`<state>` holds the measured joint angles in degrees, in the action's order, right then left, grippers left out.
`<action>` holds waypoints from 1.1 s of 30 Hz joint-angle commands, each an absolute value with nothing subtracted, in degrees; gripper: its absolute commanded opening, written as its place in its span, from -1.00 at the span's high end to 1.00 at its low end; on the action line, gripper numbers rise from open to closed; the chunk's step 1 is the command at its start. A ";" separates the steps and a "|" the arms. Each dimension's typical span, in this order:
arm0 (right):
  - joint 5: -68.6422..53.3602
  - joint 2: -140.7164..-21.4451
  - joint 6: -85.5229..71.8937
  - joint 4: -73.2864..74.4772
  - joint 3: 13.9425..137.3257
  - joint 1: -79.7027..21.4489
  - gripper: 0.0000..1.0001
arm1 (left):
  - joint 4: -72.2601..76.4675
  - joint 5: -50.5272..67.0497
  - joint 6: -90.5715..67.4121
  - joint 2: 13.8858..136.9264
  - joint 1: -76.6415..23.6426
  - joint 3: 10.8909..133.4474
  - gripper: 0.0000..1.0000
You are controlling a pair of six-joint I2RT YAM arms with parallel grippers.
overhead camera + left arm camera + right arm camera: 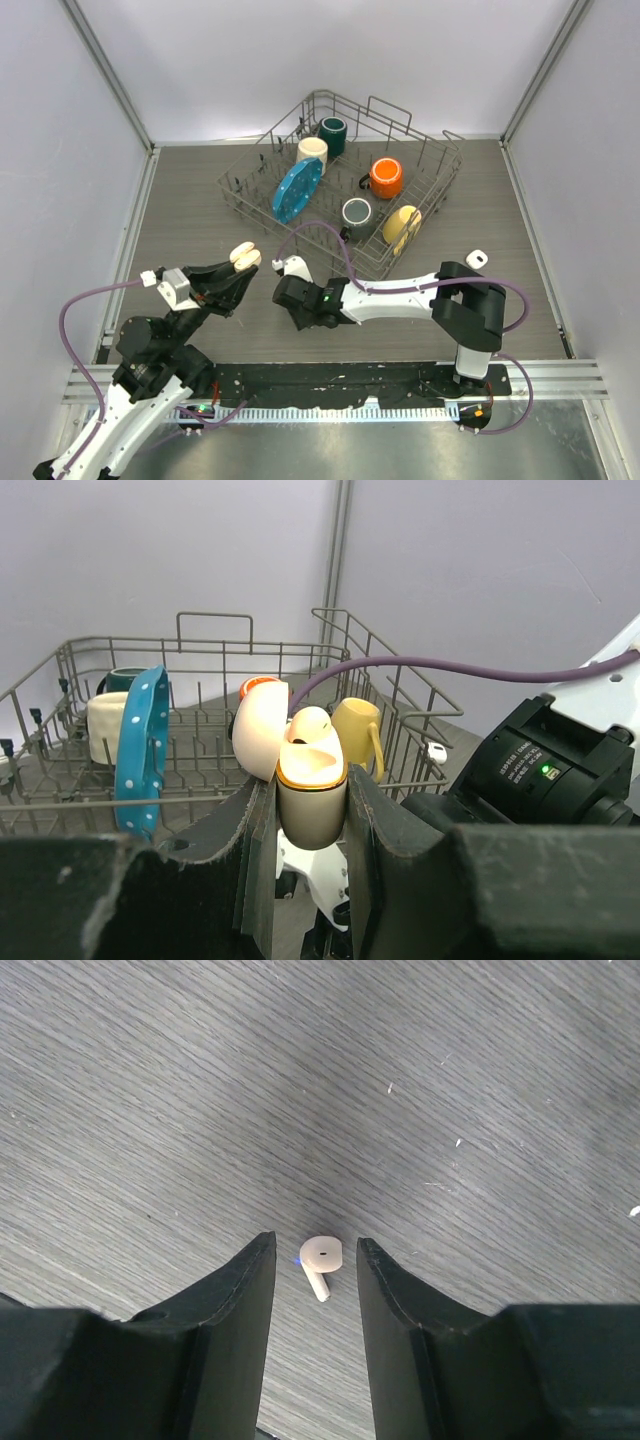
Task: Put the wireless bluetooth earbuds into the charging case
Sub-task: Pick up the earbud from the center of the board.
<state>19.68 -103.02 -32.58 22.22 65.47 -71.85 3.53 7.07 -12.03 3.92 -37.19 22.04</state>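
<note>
Apparently earbud [310, 725] half-sunk in case [312, 810]

Bare tabletop [185, 200] runs left of the dish rack [445, 160] and on its right, where a small white object [476, 259] lies. The left arm [150, 345] and right arm [400, 295] crowd its near rim.

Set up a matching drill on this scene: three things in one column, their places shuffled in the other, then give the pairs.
Things
1. cream plastic charging case with its lid open
2. small cream stemmed plastic earbud
3. blue round plate with white dots

Places
A. standing on edge in the grey wire rack
B. clamped in the left claw
C. lying on the grey wood-grain table, untouched, inside the open right claw

Pairs: 1-B; 2-C; 3-A
</note>
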 commanded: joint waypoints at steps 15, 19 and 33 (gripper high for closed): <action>18.46 -105.29 -32.78 21.97 66.53 -72.07 0.21 | 4.04 6.59 -12.39 3.25 -37.35 22.24 1.00; 18.46 -105.38 -32.78 21.97 66.36 -72.07 0.24 | 3.96 6.50 -12.39 3.16 -37.35 22.32 1.00; 19.07 -104.77 -33.40 21.97 65.39 -72.07 0.45 | 3.96 6.50 -12.48 3.16 -37.35 22.06 1.00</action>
